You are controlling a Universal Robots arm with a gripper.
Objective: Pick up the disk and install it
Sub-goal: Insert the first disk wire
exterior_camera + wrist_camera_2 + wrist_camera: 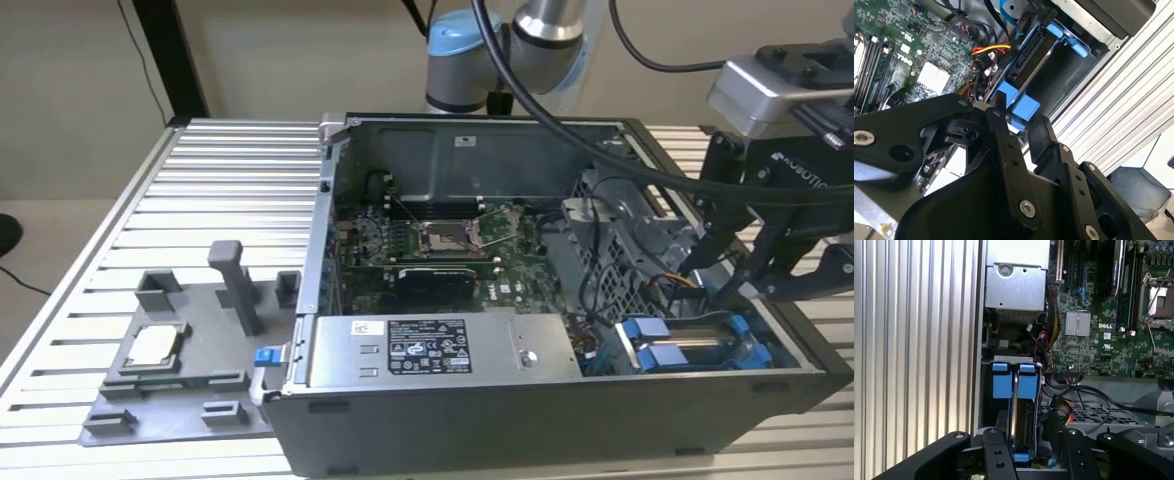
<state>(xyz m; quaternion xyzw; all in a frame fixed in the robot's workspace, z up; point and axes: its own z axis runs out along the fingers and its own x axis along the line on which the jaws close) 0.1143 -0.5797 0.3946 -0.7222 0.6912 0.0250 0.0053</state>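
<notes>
The disk [1023, 407] stands on edge in the drive bay at the front corner of the open computer case [534, 420], at the exterior view's right. Its blue carrier tabs [1027, 382] stick up at the far end, and its silver edge runs back toward the wrist. My gripper [1027, 416] hangs above the near end of the disk, one black finger to each side, wide open. In the second wrist view the gripper [1019, 107] brackets a blue tab of the disk [1030, 62]. From the exterior view the gripper [727, 290] is still above the disk [694, 350].
A grey labelled power-supply box [427, 350] lies beside the bay, the green motherboard [441, 240] behind it. Red and yellow cables [989, 50] run close to the bay. On the slatted table [227, 170] a grey fixture [187, 380] holds a small square chip [154, 345].
</notes>
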